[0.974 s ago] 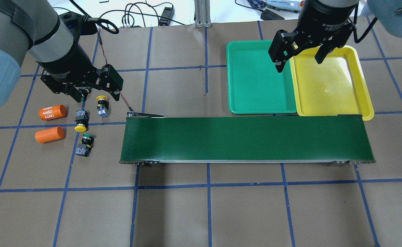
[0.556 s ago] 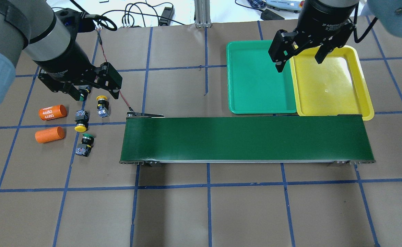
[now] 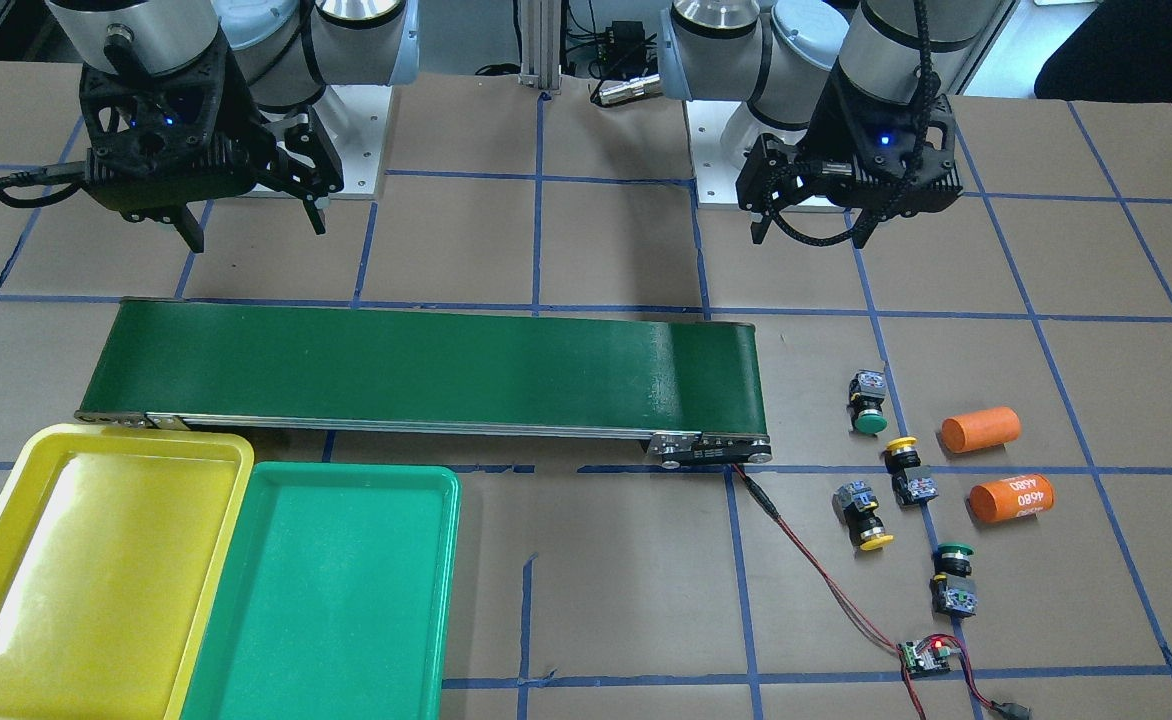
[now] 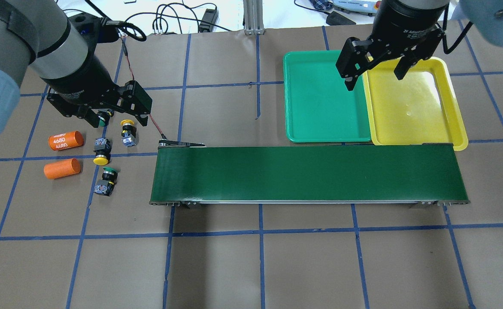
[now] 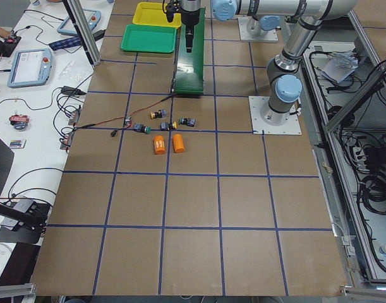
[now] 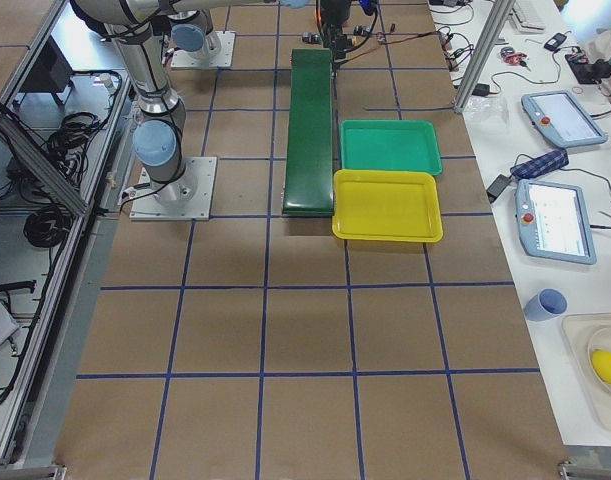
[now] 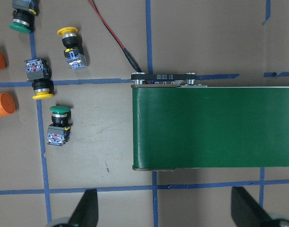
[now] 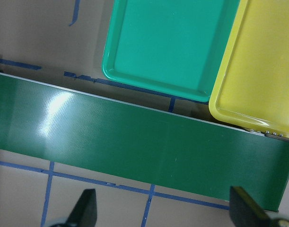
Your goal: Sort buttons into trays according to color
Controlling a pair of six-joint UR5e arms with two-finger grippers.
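Note:
Four buttons lie on the table left of the conveyor. One green-capped button (image 4: 102,119) is partly hidden by my left gripper (image 4: 116,121) in the top view. A yellow-capped one (image 4: 127,133) is beside it, another yellow-capped one (image 4: 101,153) is nearer, and a second green-capped one (image 4: 107,180) is nearest. The left wrist view shows them at upper left, for example the green-capped button (image 7: 58,125). My left gripper (image 3: 811,235) hangs open high above the conveyor's left end, holding nothing. My right gripper (image 4: 374,79) hangs open high above the conveyor. Both trays hold nothing.
A long dark-green conveyor belt (image 4: 307,174) runs from beside the buttons to the trays. Two orange cylinders (image 4: 65,140) (image 4: 62,168) lie left of the buttons. A red-black wire leads from the belt's end to a small circuit board (image 3: 926,655).
My left gripper has stayed nearly still above the conveyor's left end. The right arm and all the buttons have stayed put.

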